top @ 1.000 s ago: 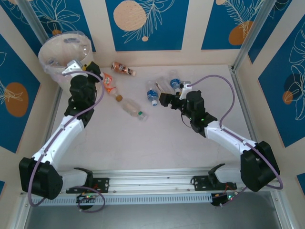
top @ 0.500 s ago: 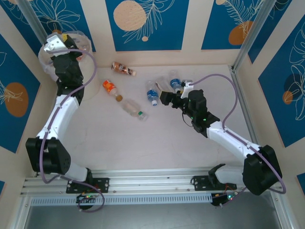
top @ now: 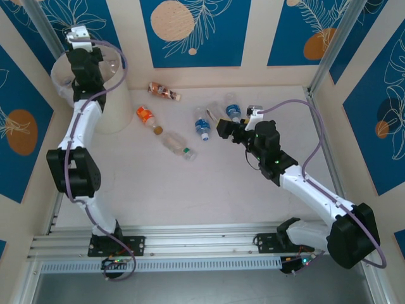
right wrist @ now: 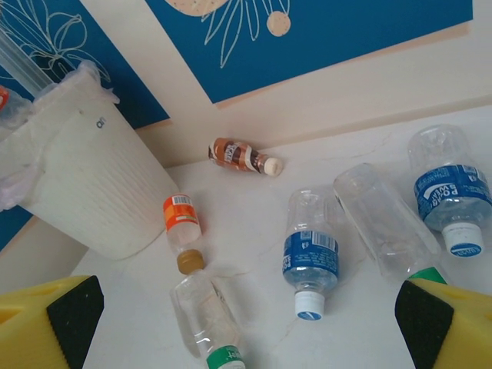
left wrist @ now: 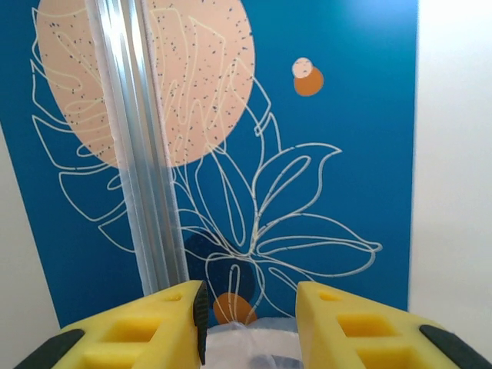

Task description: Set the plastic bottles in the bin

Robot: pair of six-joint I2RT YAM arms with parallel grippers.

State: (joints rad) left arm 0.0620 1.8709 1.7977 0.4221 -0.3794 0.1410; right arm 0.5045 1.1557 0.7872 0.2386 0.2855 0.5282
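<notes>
The left gripper (left wrist: pixel 250 307) is hanging high over the far-left corner, above the mouth of the cream-white bin (top: pixel 117 117). Its yellow fingers are drawn in close, and something pale and translucent is showing low between them; I cannot tell whether that is a bottle or the bin's liner. If it is carrying a bottle, it should be letting go only while centred over the opening, clear of the bagged rim. The right gripper (top: pixel 223 128) is hovering with its fingers spread fully wide and nothing between them, looking down on the bottles lying loose on the table. The blue-labelled bottle (right wrist: pixel 310 250) is lying to the right of its centre line, with a clear crushed bottle (right wrist: pixel 380 223) just beside it. Coming straight down with the fingers straddling the blue label across the body is probably the cleanest pick, leaving room so the neighbour is not being pinched too. The orange-labelled bottle (right wrist: pixel 181 219) is lying near the bin's foot, with the brown-labelled bottle (right wrist: pixel 244 156) by the far wall.
</notes>
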